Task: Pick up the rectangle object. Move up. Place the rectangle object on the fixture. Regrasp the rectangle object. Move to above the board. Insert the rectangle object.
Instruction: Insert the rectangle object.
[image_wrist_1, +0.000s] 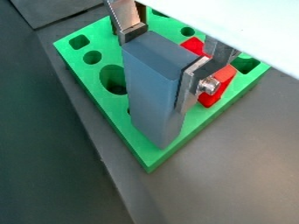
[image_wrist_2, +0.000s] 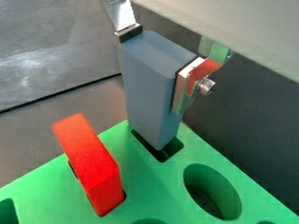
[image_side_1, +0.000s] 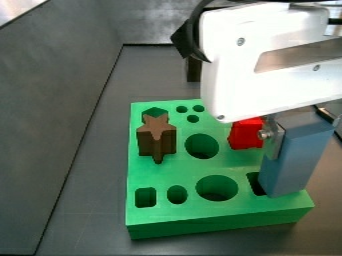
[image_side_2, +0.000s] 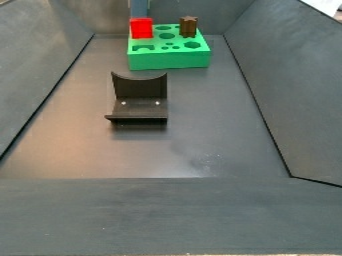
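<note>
My gripper (image_wrist_1: 163, 59) is shut on the light-blue rectangle object (image_wrist_1: 152, 96), one finger on each side near its top. The block is upright with its lower end just above a dark slot of the green board (image_wrist_2: 152, 188), as a wrist view (image_wrist_2: 149, 96) shows. In a side view the gripper (image_side_1: 287, 125) holds the block (image_side_1: 287, 155) at a front corner of the board (image_side_1: 160, 175). The dark fixture (image_side_2: 136, 97) stands on the floor in front of the board (image_side_2: 167, 55). The gripper does not show in that view, and the block only in part.
A red cube (image_side_1: 245, 132) stands in the board just behind the block, also seen in both wrist views (image_wrist_1: 211, 90) (image_wrist_2: 91, 162). A brown star piece (image_side_1: 156, 135) stands in the board's other side. Grey sloped walls enclose the dark floor (image_side_2: 174, 150).
</note>
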